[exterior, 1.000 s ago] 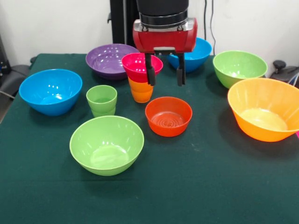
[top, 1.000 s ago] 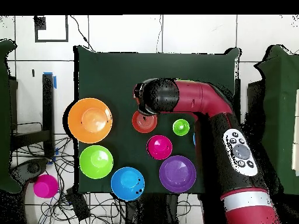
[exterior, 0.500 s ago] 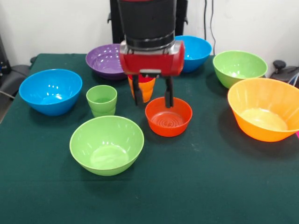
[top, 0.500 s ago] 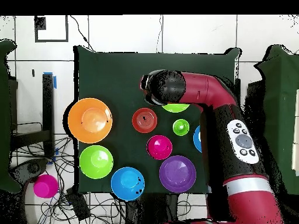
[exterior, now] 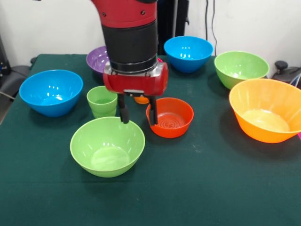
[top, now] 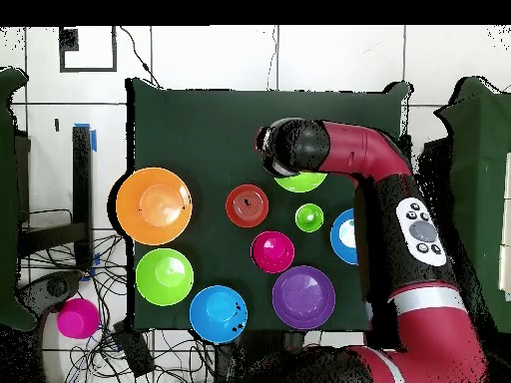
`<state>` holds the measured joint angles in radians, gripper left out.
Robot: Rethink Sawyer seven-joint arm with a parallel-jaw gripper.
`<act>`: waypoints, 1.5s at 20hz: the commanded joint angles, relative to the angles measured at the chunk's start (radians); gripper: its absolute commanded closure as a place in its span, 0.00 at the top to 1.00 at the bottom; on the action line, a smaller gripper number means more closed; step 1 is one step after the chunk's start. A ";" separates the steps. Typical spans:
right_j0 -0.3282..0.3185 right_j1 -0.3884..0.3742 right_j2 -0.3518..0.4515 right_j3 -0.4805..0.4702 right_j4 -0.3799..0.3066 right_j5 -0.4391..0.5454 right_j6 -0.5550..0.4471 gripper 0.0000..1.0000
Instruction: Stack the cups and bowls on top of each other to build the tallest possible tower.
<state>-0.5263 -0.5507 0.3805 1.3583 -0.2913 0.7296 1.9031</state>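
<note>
Moved nearer and leftward since a second ago, the empty gripper (exterior: pixel 137 115) hangs with fingers apart between the near green bowl (exterior: pixel 107 146) and the orange-red bowl (exterior: pixel 170 117) at its right.

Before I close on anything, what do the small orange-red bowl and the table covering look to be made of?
The orange-red bowl looks like glossy moulded plastic: smooth thin walls, bright highlights on the rim, concentric ridges in its bottom. The table covering looks like dark green cloth, probably felt: matt, no reflections, soft shadows under the bowls. Neither can be confirmed by sight alone.
</note>
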 commanded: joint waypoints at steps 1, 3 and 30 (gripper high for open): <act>-0.003 0.009 -0.032 -0.043 -0.069 0.166 -0.121 1.00; -0.003 -0.017 -0.058 -0.022 -0.072 0.205 -0.107 1.00; 0.017 -0.059 -0.069 -0.070 -0.115 0.259 -0.097 1.00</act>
<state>-0.5269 -0.6463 0.3173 1.3128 -0.3120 0.9806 1.9031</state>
